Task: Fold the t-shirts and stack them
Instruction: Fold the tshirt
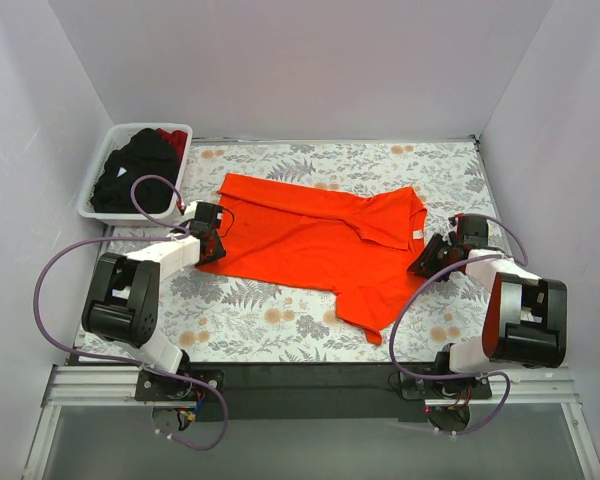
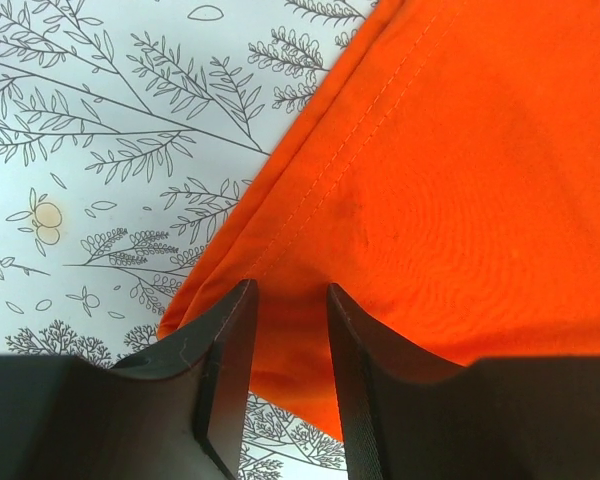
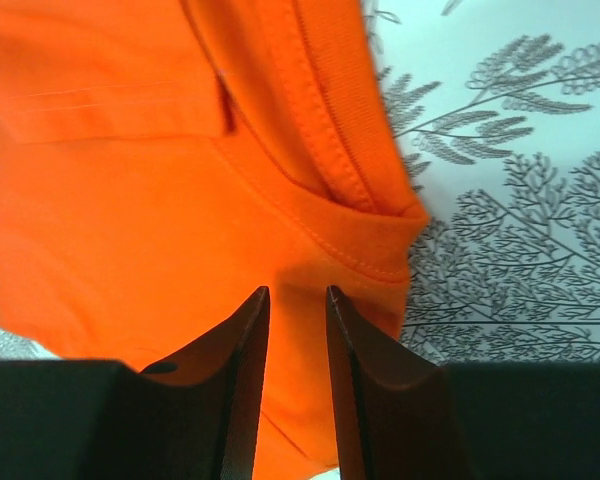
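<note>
Spread flat over the middle of the tabletop [image 1: 280, 325]: one t-shirt [image 1: 310, 240], hem [image 1: 232, 262] to the left, collar [image 1: 385, 225] to the right, one sleeve [image 1: 365, 315] reaching toward the near edge. At the hem, the left hand [image 1: 218, 228], fingers either side of a strip of cloth. At the right edge, just beside the collar, the right hand [image 1: 425, 260], fingers likewise over cloth. In the far left corner, behind the left hand, a basket [image 1: 110, 213]; inside it, heaped t-shirts [image 1: 135, 175].
</note>
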